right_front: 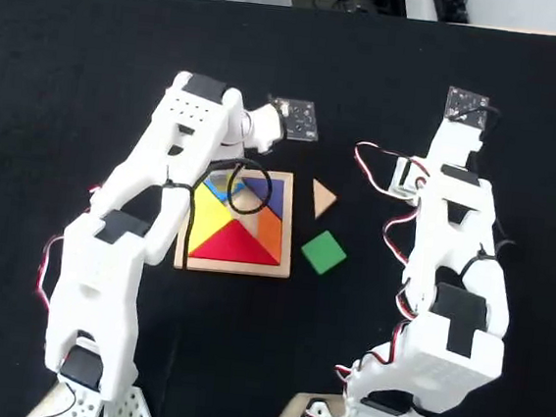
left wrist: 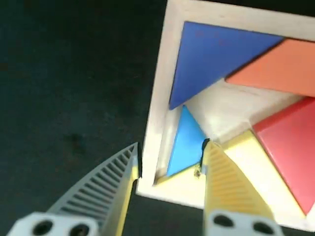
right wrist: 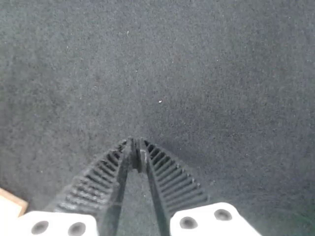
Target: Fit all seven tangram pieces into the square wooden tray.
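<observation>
square wooden tray (right_front: 233, 266) from above: the yellow triangle (right_front: 208, 220), red triangle (right_front: 238, 246), orange piece (right_front: 271, 233) and dark blue triangle (right_front: 274, 196) are already lying inside it. two pieces wait on the black cloth (right_front: 74, 71) just beside the tray's right wall: the pale triangle (right_front: 323, 198) by the far corner and the green square (right_front: 324, 252) by the near one. the left arm (right_front: 180, 150) hangs over the tray's far left corner.

over to the left wrist view: the left gripper (left wrist: 170, 147) is spread and straddles that corner wall, with one finger outside on the cloth and the other inside over the yellow triangle. between them lies the light blue triangle (left wrist: 186, 142), tucked against the wall below the dark blue one. we can't tell if it lies quite flat. bare tray floor shows in the middle.

now the right wrist view: the right gripper (right wrist: 135, 147) is pressed together, pinching nothing, over plain cloth away from the tray.

we reckon the step in hand is seating the light blue triangle. next we'd lift clear without dragging it, then bring in the green square and the pale triangle, each turned to match the gap.
</observation>
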{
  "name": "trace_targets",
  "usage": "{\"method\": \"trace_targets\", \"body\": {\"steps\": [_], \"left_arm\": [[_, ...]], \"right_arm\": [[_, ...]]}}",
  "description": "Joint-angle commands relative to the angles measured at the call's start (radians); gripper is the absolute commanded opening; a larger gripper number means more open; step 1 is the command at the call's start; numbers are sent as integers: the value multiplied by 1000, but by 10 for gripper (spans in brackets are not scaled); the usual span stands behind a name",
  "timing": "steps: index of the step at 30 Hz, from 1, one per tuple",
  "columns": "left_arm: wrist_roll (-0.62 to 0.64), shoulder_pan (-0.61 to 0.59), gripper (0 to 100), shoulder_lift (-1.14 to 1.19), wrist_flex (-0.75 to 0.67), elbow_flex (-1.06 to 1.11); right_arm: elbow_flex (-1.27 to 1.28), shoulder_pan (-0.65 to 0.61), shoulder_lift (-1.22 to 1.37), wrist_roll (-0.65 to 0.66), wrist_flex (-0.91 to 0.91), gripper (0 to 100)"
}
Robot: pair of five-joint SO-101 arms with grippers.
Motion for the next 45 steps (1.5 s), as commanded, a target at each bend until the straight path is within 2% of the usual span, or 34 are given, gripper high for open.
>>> {"method": "trace_targets", "body": {"steps": [1, 13, 18, 28, 32, 37, 39, 42, 45], "left_arm": [[12, 24, 213, 52, 3, -82], [9, -27, 213, 141, 21, -182], [6, -18, 213, 141, 130, -248], [18, 1, 213, 140, 236, -392], [117, 8, 212, 104, 402, -621], [376, -64, 212, 17, 413, -765], [460, -101, 212, -38, 414, -727], [559, -148, 212, -178, 416, -555], [563, -165, 181, -373, 414, -283]], "right_arm": [[-53, 3, -7, 3, 0, 11], [-54, 3, -7, 3, 0, 11], [-54, 3, -7, 3, 0, 11], [-54, 3, -7, 3, 0, 11], [-54, 3, -7, 3, 0, 11], [-53, 3, -7, 3, 3, 11], [-51, 2, -7, 3, 6, 11], [-39, -25, -13, 6, 6, 11], [-30, -41, -16, 55, 5, 11]]}}
